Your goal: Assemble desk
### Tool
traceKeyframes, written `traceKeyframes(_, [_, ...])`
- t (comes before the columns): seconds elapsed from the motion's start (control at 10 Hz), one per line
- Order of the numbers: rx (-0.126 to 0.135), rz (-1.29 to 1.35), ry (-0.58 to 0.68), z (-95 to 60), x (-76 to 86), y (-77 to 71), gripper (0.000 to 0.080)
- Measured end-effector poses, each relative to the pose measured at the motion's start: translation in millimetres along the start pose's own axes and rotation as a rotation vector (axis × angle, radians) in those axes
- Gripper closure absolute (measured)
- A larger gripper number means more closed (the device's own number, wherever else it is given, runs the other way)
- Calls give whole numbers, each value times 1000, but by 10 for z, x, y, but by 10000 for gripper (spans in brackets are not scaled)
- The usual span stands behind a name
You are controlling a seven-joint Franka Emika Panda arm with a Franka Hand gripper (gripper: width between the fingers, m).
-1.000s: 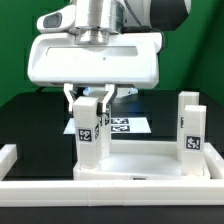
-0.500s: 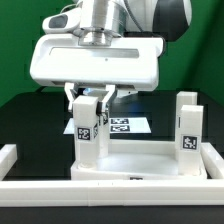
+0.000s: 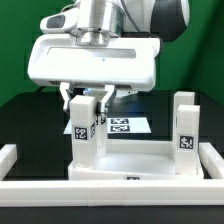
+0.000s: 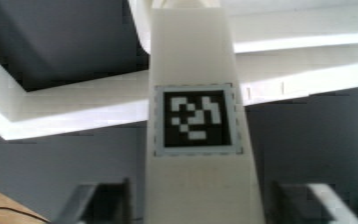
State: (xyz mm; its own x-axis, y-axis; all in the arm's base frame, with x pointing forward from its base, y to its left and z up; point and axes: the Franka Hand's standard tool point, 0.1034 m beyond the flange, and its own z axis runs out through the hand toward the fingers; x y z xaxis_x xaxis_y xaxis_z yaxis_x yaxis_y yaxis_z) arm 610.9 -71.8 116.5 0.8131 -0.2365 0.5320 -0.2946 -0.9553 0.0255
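Note:
The white desk top (image 3: 140,162) lies upside down on the black table, its rim up. One tagged white leg (image 3: 84,135) stands upright at its corner on the exterior view's left. My gripper (image 3: 87,103) is tilted, reaching that leg from behind, opening at its upper end. A second tagged leg (image 3: 186,125) stands at the corner on the exterior view's right. In the wrist view the first leg (image 4: 197,110) runs up the middle between my fingers (image 4: 101,205), with the desk top (image 4: 318,85) behind it. My gripper (image 4: 197,208) is letting go of its sides.
The marker board (image 3: 126,126) lies flat on the table behind the desk top. A long white border rail (image 3: 110,192) runs along the front, and another rail (image 3: 8,156) stands at the exterior view's left edge.
The gripper and the leg between its fingers have turned a little; the leg's tag has shifted slightly toward the exterior view's left. The desk top has also shifted slightly.

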Motion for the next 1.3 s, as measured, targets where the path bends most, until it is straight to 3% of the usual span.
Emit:
traceKeyframes(0.1, [0, 0, 0, 1, -1, 0, 270])
traceKeyframes(0.2, [0, 0, -1, 2, -3, 1, 176])
traceKeyframes(0.3, [0, 0, -1, 3, -4, 1, 155])
traceKeyframes(0.7, [3, 2, -14, 3, -4, 1, 150])
traceKeyframes(0.9, [46, 39, -107, -134, 151, 5, 150])
traceKeyframes(1.1, [54, 48, -149, -95, 221, 10, 150])
traceKeyframes(1.2, [55, 56, -195, -39, 184, 54, 150])
traceKeyframes(1.3, [79, 80, -309, -12, 120, 43, 150])
